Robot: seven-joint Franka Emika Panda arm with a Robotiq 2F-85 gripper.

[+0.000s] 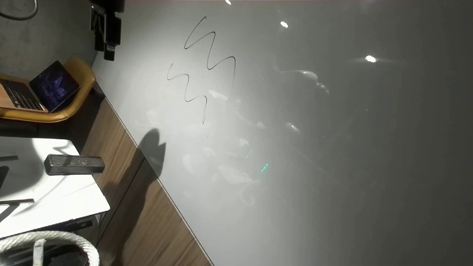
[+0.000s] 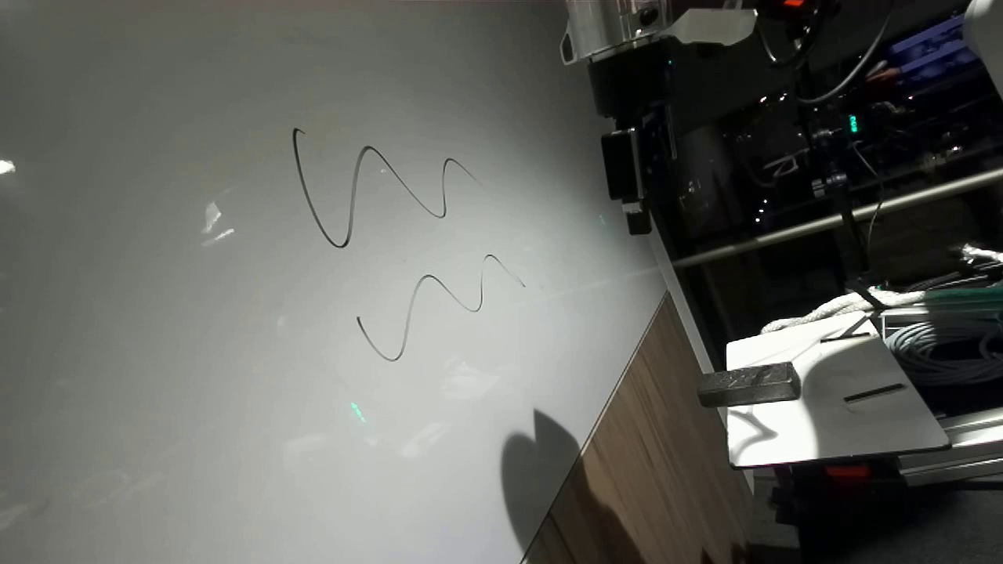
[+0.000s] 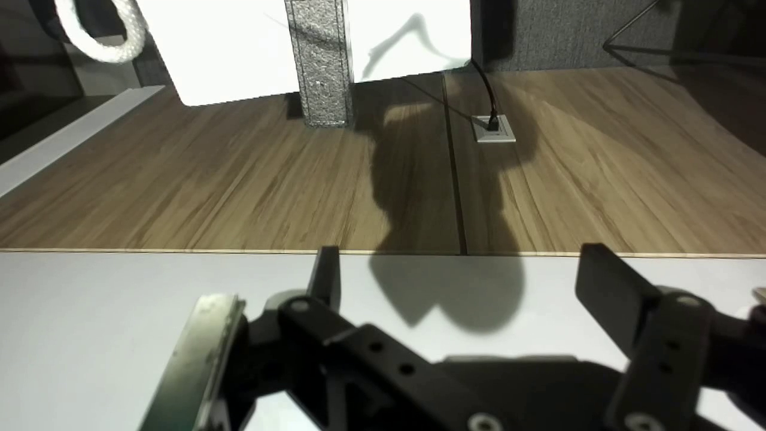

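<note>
My gripper (image 3: 464, 287) is open in the wrist view, its two black fingers wide apart with nothing between them. It shows dark at the top in both exterior views (image 1: 106, 50) (image 2: 636, 215), near the edge of a glossy white board (image 1: 332, 177). It does not touch the board. Two black wavy lines, a larger one (image 1: 211, 48) and a smaller one (image 1: 186, 88), are drawn on the board. A dark grey block (image 2: 748, 384) lies on a small white tabletop (image 2: 846, 439), overhanging its edge. The block (image 3: 323, 66) is apart from my gripper.
A wood panel (image 3: 239, 179) borders the board, with a plugged socket (image 3: 495, 134). A laptop (image 1: 55, 87) rests on a yellow chair (image 1: 83, 79). A white rope loop (image 1: 79, 238) is by the tabletop. A metal rail (image 2: 862, 211) and coiled cable (image 2: 932, 352) lie beyond.
</note>
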